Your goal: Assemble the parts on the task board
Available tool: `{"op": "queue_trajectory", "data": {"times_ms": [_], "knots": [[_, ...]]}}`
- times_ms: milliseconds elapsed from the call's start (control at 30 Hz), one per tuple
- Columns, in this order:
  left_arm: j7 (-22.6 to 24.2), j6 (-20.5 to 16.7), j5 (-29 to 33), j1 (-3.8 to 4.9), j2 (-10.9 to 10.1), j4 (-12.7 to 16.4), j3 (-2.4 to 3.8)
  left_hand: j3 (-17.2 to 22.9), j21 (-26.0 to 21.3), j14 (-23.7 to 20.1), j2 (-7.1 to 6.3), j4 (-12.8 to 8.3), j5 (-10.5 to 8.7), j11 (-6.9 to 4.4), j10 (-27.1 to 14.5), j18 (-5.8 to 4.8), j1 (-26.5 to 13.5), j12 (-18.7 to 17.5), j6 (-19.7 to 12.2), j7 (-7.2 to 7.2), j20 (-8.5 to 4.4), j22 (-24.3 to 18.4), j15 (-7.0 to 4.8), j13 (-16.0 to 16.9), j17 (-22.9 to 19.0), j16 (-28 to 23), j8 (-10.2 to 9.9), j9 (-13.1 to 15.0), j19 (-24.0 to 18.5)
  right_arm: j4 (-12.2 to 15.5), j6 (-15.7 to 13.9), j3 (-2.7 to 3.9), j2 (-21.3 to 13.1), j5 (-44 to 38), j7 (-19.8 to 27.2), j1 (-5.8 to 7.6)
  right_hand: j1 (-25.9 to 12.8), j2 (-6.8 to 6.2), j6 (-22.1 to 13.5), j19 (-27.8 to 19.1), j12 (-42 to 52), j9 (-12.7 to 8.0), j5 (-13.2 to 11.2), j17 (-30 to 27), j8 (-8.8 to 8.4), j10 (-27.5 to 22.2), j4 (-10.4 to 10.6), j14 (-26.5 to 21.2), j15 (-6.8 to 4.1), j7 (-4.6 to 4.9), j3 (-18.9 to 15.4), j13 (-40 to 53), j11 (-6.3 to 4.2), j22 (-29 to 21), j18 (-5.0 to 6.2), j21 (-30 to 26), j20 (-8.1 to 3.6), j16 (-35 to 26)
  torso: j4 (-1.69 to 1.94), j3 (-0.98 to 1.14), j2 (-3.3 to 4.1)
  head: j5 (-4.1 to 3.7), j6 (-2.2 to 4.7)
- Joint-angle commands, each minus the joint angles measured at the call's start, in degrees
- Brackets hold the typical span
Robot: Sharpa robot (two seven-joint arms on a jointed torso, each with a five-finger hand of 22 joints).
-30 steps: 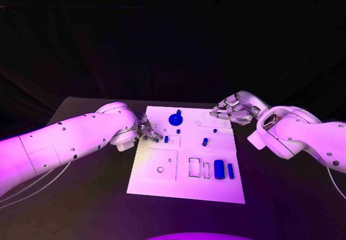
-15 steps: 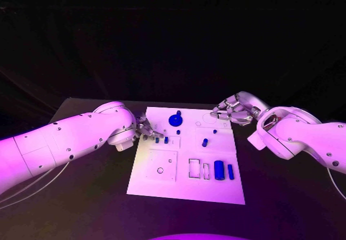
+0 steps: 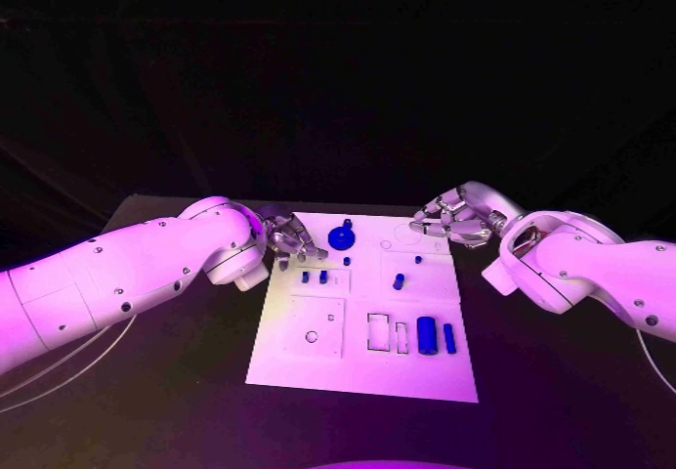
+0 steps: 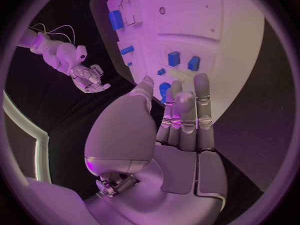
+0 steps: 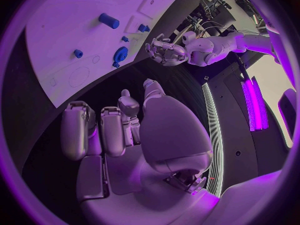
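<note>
The white task board point(image 3: 359, 366) lies in the middle of the table. A round blue part point(image 3: 341, 234) stands near its far edge, small blue pegs point(image 3: 315, 277) sit left of centre, and two blue cylinders point(image 3: 427, 335) lie at the near right. My left hand point(image 3: 289, 239) hovers over the board's far-left edge, just left of the round part, fingers stretched out point(image 4: 201, 102) and holding nothing. My right hand point(image 3: 453, 220) hangs at the far-right corner, fingers loosely bent and empty. The right wrist view shows the board point(image 5: 56, 25) beyond that hand point(image 5: 119, 130).
Black table point(image 3: 155, 391) surrounds the board on all sides. Several empty cut-outs point(image 3: 383, 329) and a small ring point(image 3: 312, 336) mark the board's near half. Both white forearms point(image 3: 127, 278) flank the board.
My left hand has drawn back from the small pegs toward the board's far-left edge, beside the round blue part. The right hand has barely shifted.
</note>
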Motion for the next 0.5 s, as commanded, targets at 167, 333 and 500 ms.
{"op": "queue_trajectory", "data": {"times_ms": [167, 333, 500], "knots": [[17.9, -8.6, -11.9, -0.21, 1.9, 0.0, -0.98, 6.6, -7.0, -3.0, -2.15, -3.8, 0.10, 0.88, -1.6, 0.67, 9.2, -8.5, 2.3, 0.09, 1.22, -5.0, 0.67, -8.3, -9.0, -8.4, -5.7, -7.7, 0.5, -0.1, 0.7, -0.03, 0.2, -0.1, 1.1, -0.24, 0.9, 0.92, -0.5, -1.0, -5.9, 0.1, 0.6, -1.7, 0.28, -3.8, -0.2, 1.8, -0.46, 0.13, -0.1, -6.1, -0.20, 5.1, 0.86, -2.0, -0.05, -1.6, -0.09, -0.06, 0.04, -0.23, 0.23], [18.4, -7.1, -19.5, -0.38, 3.4, -1.3, -1.85, 9.4, -5.7, 1.2, -3.08, -4.6, 0.17, 0.56, 0.0, 0.73, 9.6, -10.3, 5.0, -0.17, 0.44, -4.7, 0.21, -11.3, -9.3, -5.3, -8.0, -11.1, 4.1, -0.1, 0.8, -0.03, 0.3, -0.1, 1.4, -0.31, 1.7, 0.95, -0.7, -2.6, -11.0, 0.2, 1.4, -4.4, 0.30, -6.5, -0.2, 1.1, -0.48, 0.17, 0.1, -11.5, -0.20, 3.1, 1.53, -5.3, -0.08, -4.1, -0.12, -0.04, 0.05, -0.37, 0.27], [17.9, -5.6, -25.2, -0.45, 5.2, -3.1, -2.51, 10.5, -4.4, 5.4, -4.20, -4.2, 0.17, 0.59, 0.5, 0.76, 7.7, -11.6, 6.9, -0.27, 0.36, -4.1, 0.12, -13.3, -2.4, 4.7, -9.3, -13.2, 5.9, -0.1, 0.7, -0.04, 0.3, -0.2, 1.5, -0.35, 1.9, 0.91, -0.7, -2.8, -12.6, 0.2, 1.8, -4.9, 0.35, -7.1, -0.1, 1.0, -0.51, 0.15, 0.2, -13.4, -0.22, 2.8, 1.64, -6.0, -0.10, -4.7, 0.00, -0.03, 0.04, -0.54, 0.27]]}}
